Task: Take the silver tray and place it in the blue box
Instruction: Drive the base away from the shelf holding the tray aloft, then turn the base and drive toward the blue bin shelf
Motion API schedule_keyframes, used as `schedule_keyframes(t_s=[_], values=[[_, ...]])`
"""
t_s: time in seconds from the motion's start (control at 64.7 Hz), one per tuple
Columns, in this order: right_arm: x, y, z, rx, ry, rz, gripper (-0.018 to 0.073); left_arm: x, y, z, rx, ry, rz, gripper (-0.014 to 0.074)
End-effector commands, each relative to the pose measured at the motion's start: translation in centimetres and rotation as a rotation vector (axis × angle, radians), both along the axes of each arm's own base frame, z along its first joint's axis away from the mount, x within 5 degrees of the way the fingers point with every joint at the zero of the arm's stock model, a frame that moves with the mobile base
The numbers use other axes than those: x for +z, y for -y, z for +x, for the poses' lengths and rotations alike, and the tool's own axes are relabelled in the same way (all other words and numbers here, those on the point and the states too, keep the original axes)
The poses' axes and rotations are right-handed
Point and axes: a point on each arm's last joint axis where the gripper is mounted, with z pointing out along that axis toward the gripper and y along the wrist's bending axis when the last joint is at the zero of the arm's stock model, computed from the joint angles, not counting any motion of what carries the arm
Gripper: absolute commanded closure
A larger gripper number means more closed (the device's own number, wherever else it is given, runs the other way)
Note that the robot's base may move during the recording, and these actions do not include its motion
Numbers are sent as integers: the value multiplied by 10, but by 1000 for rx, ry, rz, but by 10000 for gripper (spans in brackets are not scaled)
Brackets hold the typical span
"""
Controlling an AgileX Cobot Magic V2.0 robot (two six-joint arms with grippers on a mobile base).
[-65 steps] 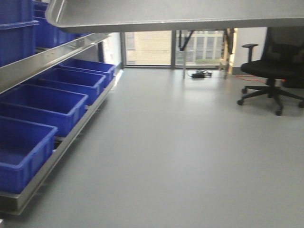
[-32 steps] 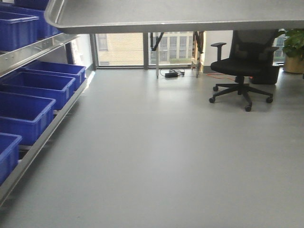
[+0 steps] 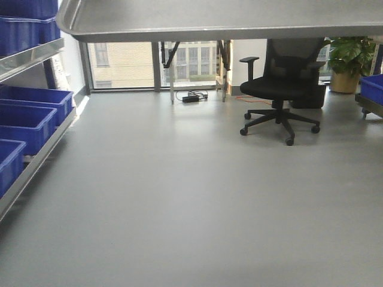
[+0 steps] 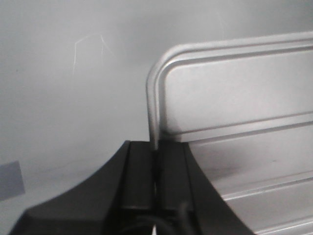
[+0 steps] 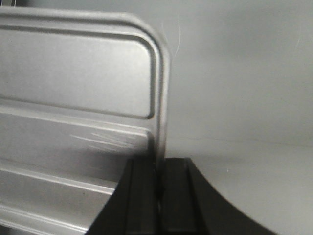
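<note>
Underside of the silver tray (image 3: 209,21) spans the top of the front view, held level high above a grey floor (image 3: 191,209). Since a second ago the whole scene has slid leftward under it. The shelf (image 3: 33,57) of blue bins (image 3: 27,119) has slipped to the left edge, and the office chair (image 3: 278,89) has come from the right edge toward the middle. A potted plant (image 3: 347,57) and another blue bin (image 3: 372,89) on the far right are newly visible. That suggests the base is turning right while carrying the tray, probably searching for the blue box, which cannot be picked out with certainty here.

Counted in this view: one tray, one chair, one plant, three bins on the lower shelf level, one bin at far right. The bins on the upper level are too cropped to count.

Left wrist view: one left gripper (image 4: 155,166), its black fingers pinched tight on the tray's short rim near a rounded corner. Two long ridges cross the tray base.

Right wrist view: one right gripper (image 5: 159,181), clamped the same way on the opposite rim. The tray hangs between the two arms, touching nothing else.
</note>
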Motion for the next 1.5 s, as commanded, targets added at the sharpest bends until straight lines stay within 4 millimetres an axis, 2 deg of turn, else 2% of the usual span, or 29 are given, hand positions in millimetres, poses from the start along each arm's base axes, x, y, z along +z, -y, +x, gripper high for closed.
schedule_keyframes(t_s=[0.0,1.484], values=[[15,11,-1,-26,97,-49,502,18,-15,-2,16,84,34,694],[15,11,-1,-26,97,-49,502,18,-15,-2,16,85,34,694]])
